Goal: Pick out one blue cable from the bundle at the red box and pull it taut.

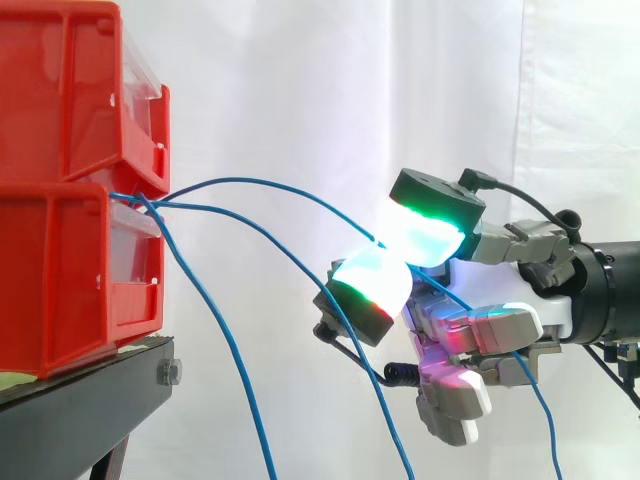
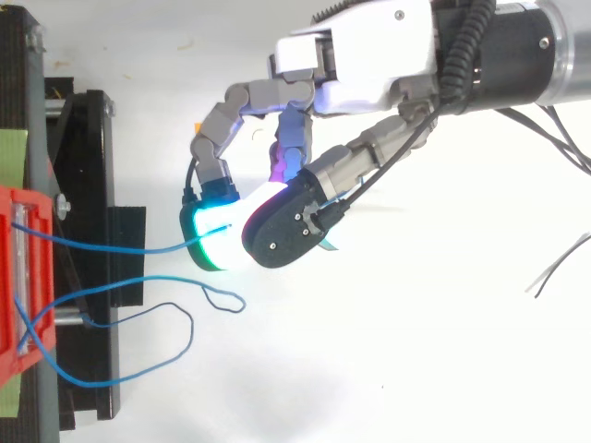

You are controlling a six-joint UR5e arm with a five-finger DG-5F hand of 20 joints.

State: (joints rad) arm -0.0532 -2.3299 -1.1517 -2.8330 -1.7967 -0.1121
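A thin blue cable (image 1: 250, 181) is pinched in the grey-and-white hand (image 2: 369, 55); it should be drawn right, away from the red plastic bins (image 1: 60, 260), with a firm grip

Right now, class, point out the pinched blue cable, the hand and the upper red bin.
pinched blue cable (image 1: 262, 181), side view, crest of its arc
hand (image 2: 369, 46), top view, white shell of the palm
upper red bin (image 1: 60, 90), side view, its side wall
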